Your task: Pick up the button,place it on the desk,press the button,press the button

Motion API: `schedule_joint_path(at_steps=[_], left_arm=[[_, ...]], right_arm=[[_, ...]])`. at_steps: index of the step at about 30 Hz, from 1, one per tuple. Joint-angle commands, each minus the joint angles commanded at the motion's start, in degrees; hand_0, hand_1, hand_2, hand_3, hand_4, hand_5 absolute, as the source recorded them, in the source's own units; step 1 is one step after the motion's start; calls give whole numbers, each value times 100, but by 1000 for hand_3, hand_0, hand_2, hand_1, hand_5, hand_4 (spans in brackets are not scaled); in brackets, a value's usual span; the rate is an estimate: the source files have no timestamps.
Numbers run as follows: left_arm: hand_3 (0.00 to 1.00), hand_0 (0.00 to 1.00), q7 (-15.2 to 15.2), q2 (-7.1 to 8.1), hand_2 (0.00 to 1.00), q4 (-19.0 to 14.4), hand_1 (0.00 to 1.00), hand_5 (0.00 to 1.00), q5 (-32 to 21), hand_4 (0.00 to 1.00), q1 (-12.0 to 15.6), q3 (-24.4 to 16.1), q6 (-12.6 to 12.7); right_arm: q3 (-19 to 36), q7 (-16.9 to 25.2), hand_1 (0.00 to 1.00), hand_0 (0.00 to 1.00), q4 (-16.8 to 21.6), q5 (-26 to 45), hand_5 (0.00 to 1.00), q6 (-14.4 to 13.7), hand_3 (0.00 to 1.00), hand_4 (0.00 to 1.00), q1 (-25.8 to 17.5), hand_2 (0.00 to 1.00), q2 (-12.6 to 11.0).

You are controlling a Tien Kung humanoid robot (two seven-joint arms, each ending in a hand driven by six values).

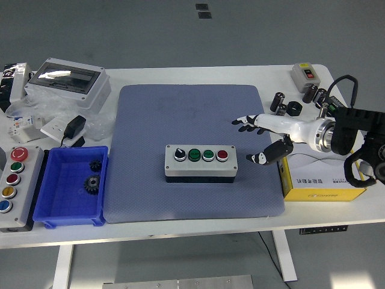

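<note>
A grey button box (pixel 201 163) lies on the blue-grey mat (pixel 192 111). It carries a black selector, two green buttons and a red button in a row on top. My right hand (pixel 255 139) hovers just right of the box, near the mat's right edge. Its white fingers are spread and hold nothing. It does not touch the box. My left arm is out of view.
A blue bin (pixel 53 206) with gears sits left of the mat. A grey control box (pixel 30 188) with coloured buttons is at far left. A yellow box (pixel 322 183) lies under my right arm. A grey enclosure (pixel 67 83) and black cylinders (pixel 281 106) stand at the back.
</note>
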Motion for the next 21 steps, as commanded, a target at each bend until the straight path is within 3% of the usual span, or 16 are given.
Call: schedule_joint_path(at_steps=[3, 4, 6, 21], left_arm=[[590, 610, 3, 3, 529, 0, 597, 148, -7, 605, -5, 6, -1], [589, 610, 3, 5, 528, 0, 596, 148, -7, 605, -6, 8, -1], [589, 610, 4, 8, 528, 0, 596, 148, -7, 605, -7, 11, -3], [588, 610, 4, 13, 525, 0, 598, 157, -6, 609, -3, 20, -8]], right_arm=[[-165, -57, 242, 83, -30, 18, 167, 276, 787, 334, 91, 372, 46], [-227, -67, 175, 17, -58, 22, 126, 322, 774, 264, 113, 277, 66], [-311, -75, 175, 17, -117, 31, 126, 359, 774, 264, 138, 277, 99], [-442, 68, 124, 2, -882, -22, 92, 144, 785, 228, 267, 244, 495]])
